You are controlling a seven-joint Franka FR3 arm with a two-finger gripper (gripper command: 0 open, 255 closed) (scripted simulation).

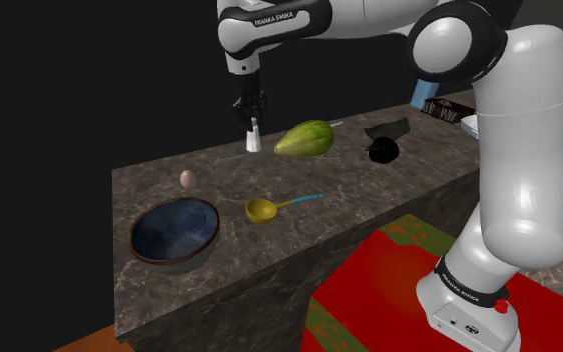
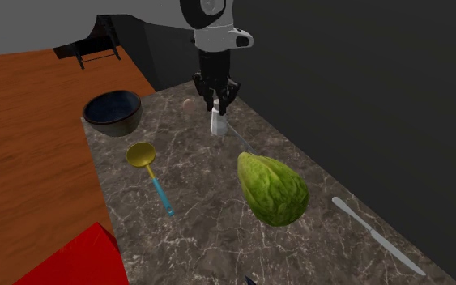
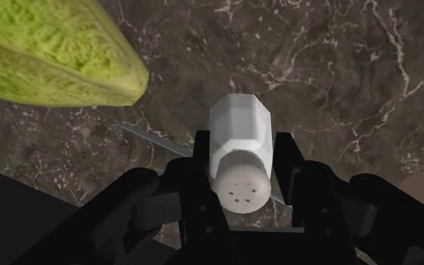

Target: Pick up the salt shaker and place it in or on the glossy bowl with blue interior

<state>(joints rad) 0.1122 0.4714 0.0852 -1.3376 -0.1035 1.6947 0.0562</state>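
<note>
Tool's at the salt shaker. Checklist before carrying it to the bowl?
1. Grip: tool shut on the salt shaker, both sides touching: ok.
2. Shaker upright, cap toward the tool: ok.
3. Shaker off the counter: cannot tell.
4. Blue-lined bowl upright, nothing inside: ok.
5. Low route to the bowl, between egg and yellow spoon, free: ok.

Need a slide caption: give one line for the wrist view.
Black hand clasps the white salt shaker over a dark veined counter, green fruit nearby.
</note>
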